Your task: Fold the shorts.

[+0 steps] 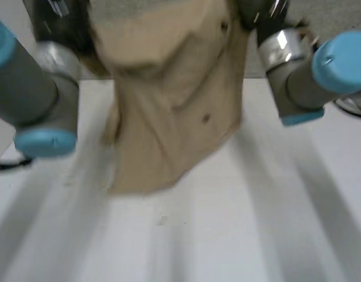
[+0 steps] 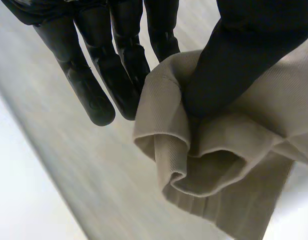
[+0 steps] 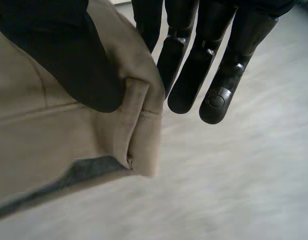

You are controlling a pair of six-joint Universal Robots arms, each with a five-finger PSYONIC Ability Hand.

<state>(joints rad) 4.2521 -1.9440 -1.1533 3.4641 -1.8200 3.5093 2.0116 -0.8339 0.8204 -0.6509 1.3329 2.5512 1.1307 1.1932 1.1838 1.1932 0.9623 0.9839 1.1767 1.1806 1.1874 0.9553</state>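
Note:
Beige shorts (image 1: 174,106) hang between my two arms, lifted off the white table (image 1: 239,235), with the lower end near the tabletop. My left hand (image 1: 60,23) grips one upper corner. In the left wrist view its thumb (image 2: 229,60) pinches a bunched, folded edge of the shorts (image 2: 224,165) against the straight fingers (image 2: 96,90). My right hand (image 1: 259,17) grips the other upper corner. In the right wrist view its thumb (image 3: 68,60) presses a hemmed corner of the shorts (image 3: 43,140) against the fingers (image 3: 194,80).
My left forearm (image 1: 33,100) and right forearm (image 1: 303,76) flank the hanging cloth. The table's far edge runs behind the shorts, and my right arm's black cable shows at the far right.

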